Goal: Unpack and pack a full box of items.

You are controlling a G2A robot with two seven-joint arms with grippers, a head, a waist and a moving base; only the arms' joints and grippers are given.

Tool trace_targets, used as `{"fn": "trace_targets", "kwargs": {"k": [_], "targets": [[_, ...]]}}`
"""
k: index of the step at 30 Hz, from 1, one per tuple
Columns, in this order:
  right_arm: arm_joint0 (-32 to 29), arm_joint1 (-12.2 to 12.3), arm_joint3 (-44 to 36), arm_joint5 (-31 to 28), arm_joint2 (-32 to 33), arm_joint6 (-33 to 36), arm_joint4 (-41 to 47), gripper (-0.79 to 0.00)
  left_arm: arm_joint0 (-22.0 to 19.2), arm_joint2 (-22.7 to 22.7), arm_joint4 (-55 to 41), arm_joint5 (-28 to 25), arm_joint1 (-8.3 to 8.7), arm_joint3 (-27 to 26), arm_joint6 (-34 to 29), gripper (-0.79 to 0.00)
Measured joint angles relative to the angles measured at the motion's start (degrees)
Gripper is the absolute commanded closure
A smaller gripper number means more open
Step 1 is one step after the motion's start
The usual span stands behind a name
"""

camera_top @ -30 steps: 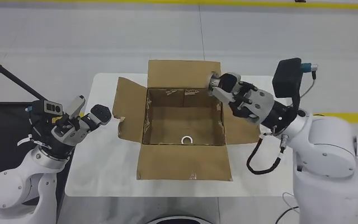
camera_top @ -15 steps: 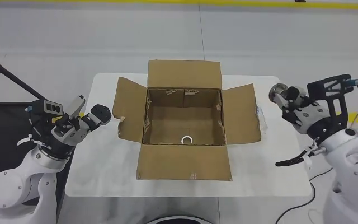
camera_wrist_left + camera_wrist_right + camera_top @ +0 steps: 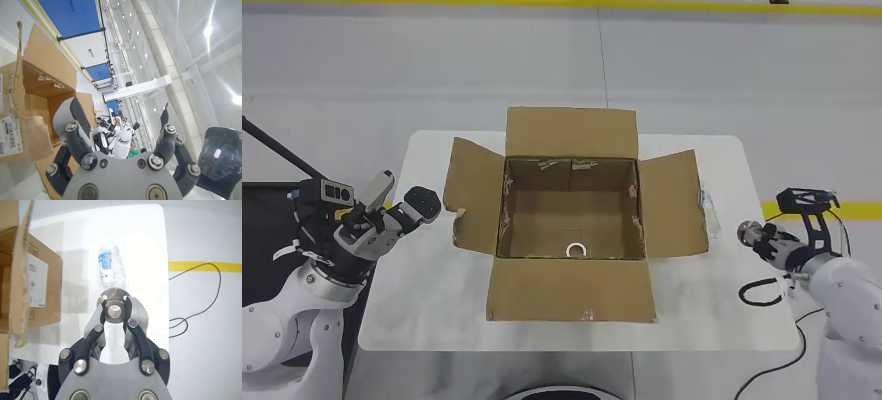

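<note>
A white desk (image 3: 432,300) stands on grey floor crossed by a yellow line (image 3: 832,209). At its left edge my left end effector (image 3: 405,197) hangs spread wide and empty. Mid-desk sits the cardboard box (image 3: 572,290), flaps splayed, with what looks like a white ring (image 3: 577,250) inside by the near wall. Right of it lies a plastic-wrapped packet (image 3: 111,264), its blue label plain from my right wrist. At the right edge my right end effector (image 3: 114,308) clamps a flanged metal bushing (image 3: 113,292).
</note>
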Motion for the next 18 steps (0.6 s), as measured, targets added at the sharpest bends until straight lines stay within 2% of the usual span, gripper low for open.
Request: {"fn": "trace_targets", "kwargs": {"k": [6, 10, 18], "targets": [[2.7, 0.5, 10.8, -1.5, -0.6, -3.1, 1.2, 0.000, 0.0, 0.0, 0.0, 0.0, 0.00, 0.0, 0.0, -0.785], [4.5, 0.7, 17.5, -4.0, -0.8, -5.9, 7.0, 0.000, 0.0, 0.0, 0.0, 0.0, 0.00, 0.0, 0.0, -0.785], [8.5, 1.5, 26.1, -2.5, -3.8, -6.9, -0.9, 0.000, 0.0, 0.0, 0.0, 0.0, 0.00, 0.0, 0.0, -0.785]]}}
